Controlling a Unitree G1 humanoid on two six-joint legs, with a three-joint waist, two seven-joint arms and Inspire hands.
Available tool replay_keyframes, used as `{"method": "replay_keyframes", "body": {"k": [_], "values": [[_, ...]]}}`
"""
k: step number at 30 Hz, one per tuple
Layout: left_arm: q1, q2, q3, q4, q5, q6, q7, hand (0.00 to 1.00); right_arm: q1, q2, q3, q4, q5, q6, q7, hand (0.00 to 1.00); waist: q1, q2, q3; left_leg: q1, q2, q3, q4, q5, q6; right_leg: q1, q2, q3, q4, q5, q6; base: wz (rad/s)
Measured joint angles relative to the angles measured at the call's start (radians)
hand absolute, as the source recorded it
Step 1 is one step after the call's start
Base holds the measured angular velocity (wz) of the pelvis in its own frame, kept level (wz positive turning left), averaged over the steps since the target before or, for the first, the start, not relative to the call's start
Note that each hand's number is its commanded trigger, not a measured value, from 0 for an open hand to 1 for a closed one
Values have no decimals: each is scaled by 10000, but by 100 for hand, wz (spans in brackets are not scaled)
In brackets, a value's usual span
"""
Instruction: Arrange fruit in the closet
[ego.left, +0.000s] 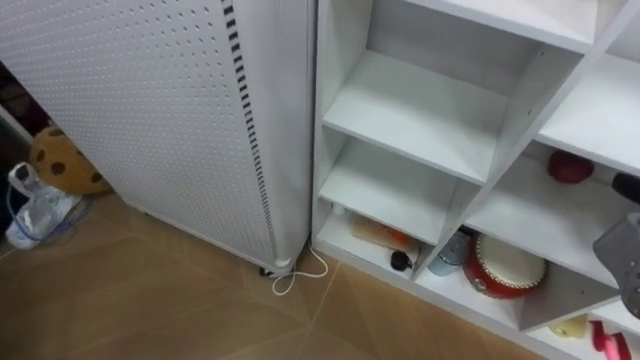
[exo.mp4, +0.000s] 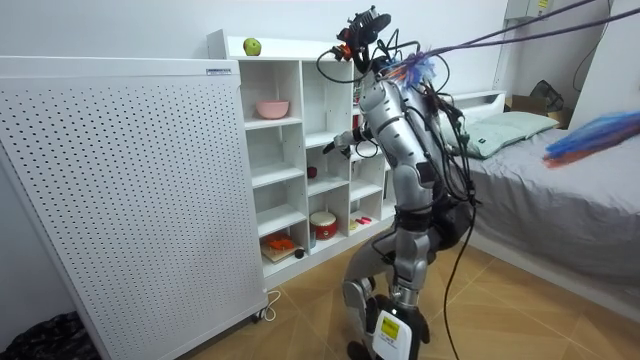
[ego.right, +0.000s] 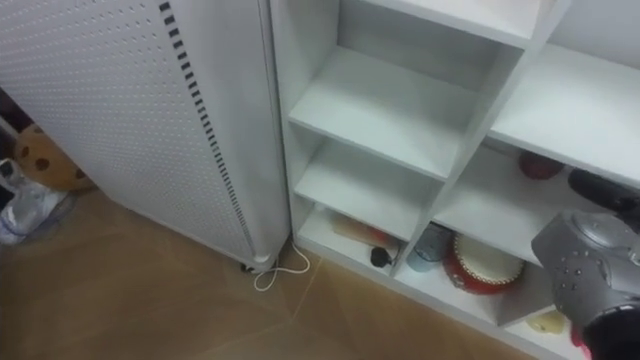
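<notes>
White closet (ego.left: 420, 115) on wooden floor (ego.left: 150, 290), bed (exo.mp4: 560, 190) nearby; right hand (exo.mp4: 343, 144) at a shelf, fingers open.

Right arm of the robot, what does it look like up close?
The right arm shows a rounded, matte grey casing, smooth and dome-like, dotted with small dark screw holes. Below it sits a black section. No markings or stickers can be made out on it.

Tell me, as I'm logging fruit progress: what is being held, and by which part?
Nothing is held by either hand. The right hand reaches into the closet near a red fruit on its shelf.
</notes>
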Motion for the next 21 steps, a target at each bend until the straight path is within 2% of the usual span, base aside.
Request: {"method": "replay_keyframes", "body": {"k": [3,6,9,11,12,14,15,17,21], "values": [[-14,-59,-14,106,-14,43,-347,0,471,109,49,276,-520,54,716,0,4,16,6,572,-9,100,-359,13,23,493,-12,38,-231,-5,45,0],[-21,-285,11,187,-19,99,-651,0,1220,210,108,377,-1599,145,1709,0,-7,11,9,1149,2,229,-698,14,47,950,-23,89,-455,-15,72,-5],[-72,-384,10,435,-76,97,-915,0,2295,264,455,167,-2946,129,2714,0,-26,-1,12,1853,71,369,-1100,15,47,1519,135,275,-778,10,149,-13],[-168,-426,36,725,-130,78,-1050,0,3384,554,596,-26,-4699,-10,3515,0,-53,27,3,2547,219,495,-1497,12,43,2171,276,257,-1222,85,131,-21],[-193,-427,32,760,-216,56,-1056,0,3733,558,692,-110,-5004,-73,3722,0,-82,45,-11,2662,240,497,-1572,12,42,2303,316,252,-1318,97,149,-9],[-257,-489,15,932,-338,-17,-1226,0,4963,763,779,-187,-6755,-83,4499,0,-231,217,-89,3092,409,511,-1908,16,51,2825,555,233,-1879,267,216,-9],[-261,-535,9,1034,-388,-25,-1243,0,5242,889,777,-203,-7187,-77,4647,0,-287,257,-112,3225,431,522,-2030,25,56,2966,590,238,-2035,328,226,-20],[-320,-718,15,1358,-530,-53,-1328,0,6640,1193,795,-420,-8807,-85,5260,0,-416,443,-240,3764,518,738,-2467,92,121,3433,714,293,-2516,484,288,-23],[-345,-725,14,1609,-663,-127,-1434,0,8161,1787,1380,-293,-10658,75,6021,0,-690,524,-319,4794,501,1126,-3493,298,159,4188,782,563,-3170,620,370,-18]]}}
